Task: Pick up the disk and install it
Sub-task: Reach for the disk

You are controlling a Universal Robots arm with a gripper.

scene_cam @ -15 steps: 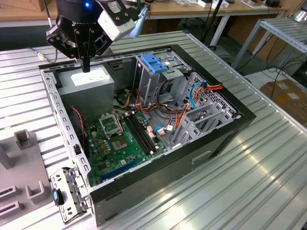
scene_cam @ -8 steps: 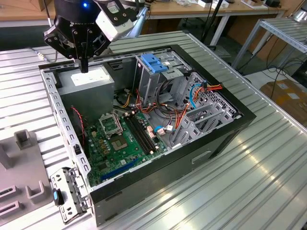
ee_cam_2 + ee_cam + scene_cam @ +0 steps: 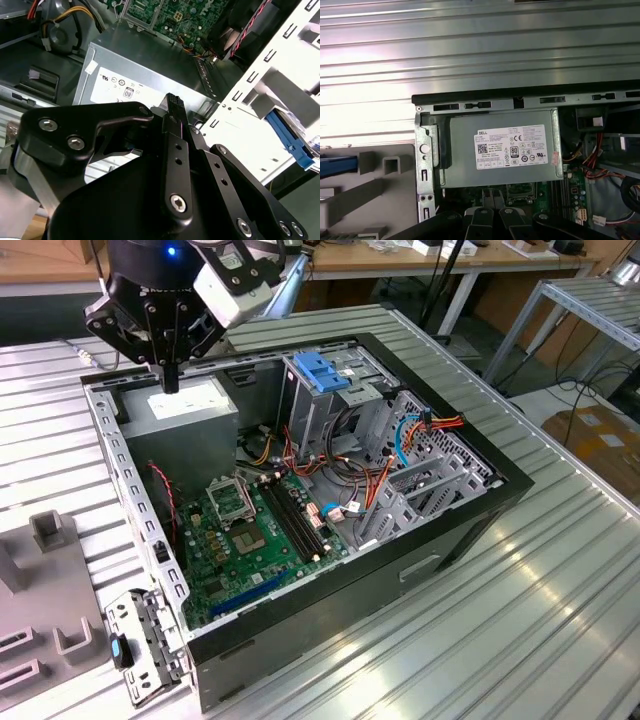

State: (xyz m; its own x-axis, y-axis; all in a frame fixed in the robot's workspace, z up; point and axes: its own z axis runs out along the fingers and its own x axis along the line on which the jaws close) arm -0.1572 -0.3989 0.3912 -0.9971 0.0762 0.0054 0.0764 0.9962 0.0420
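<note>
My gripper [image 3: 170,378] hangs over the back-left corner of the open computer case [image 3: 470,510], just above the large grey box with a white sticker [image 3: 185,405]. Its black fingers [image 3: 172,107] stand together, shut on nothing. In both wrist views the same grey box [image 3: 502,150] lies right under the fingertips [image 3: 490,199]. The disk shows as a strip of bright blue rail [image 3: 337,165] on the grey fixture [image 3: 380,185] outside the case wall. In the second wrist view that blue rail [image 3: 292,139] lies beyond the pale case frame. The gripper is well apart from it.
A tall grey cage with a blue handle [image 3: 320,375] stands inside the case, beside orange and red cables [image 3: 400,440]. The green motherboard [image 3: 250,530] covers the case floor. A loose metal bracket [image 3: 140,645] lies by the case's near corner. The table [image 3: 560,570] is ribbed metal.
</note>
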